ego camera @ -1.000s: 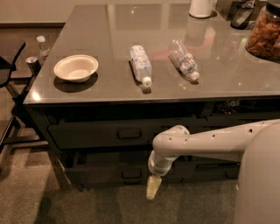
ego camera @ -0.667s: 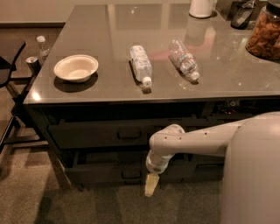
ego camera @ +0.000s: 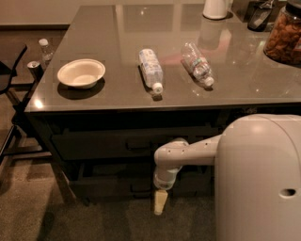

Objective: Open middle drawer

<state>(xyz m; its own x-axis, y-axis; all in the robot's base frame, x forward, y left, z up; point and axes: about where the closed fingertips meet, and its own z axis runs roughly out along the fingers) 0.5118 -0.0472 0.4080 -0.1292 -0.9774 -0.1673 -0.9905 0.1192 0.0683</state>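
The middle drawer (ego camera: pixel 94 143) is the second dark grey front under the desk top, with a small dark handle (ego camera: pixel 138 146) at its centre. It looks pulled partly out, with its inside showing. My gripper (ego camera: pixel 160 202) hangs pale and pointing down from the white wrist (ego camera: pixel 168 162). It is below and slightly right of that handle, in front of the middle drawer, near the floor. It holds nothing that I can see.
On the grey desk top (ego camera: pixel 117 28) lie a white bowl (ego camera: pixel 81 73) and two plastic bottles (ego camera: pixel 150 69) (ego camera: pixel 197 63). A jar of snacks (ego camera: pixel 284 33) and a white container (ego camera: pixel 216 8) stand at the back right. A black chair (ego camera: pixel 9 70) stands left. My white arm body (ego camera: pixel 258 179) fills the lower right.
My arm has swung a little to the left and its body now fills more of the lower right. The gripper stays low in front of the middle drawer. The drawers have not moved.
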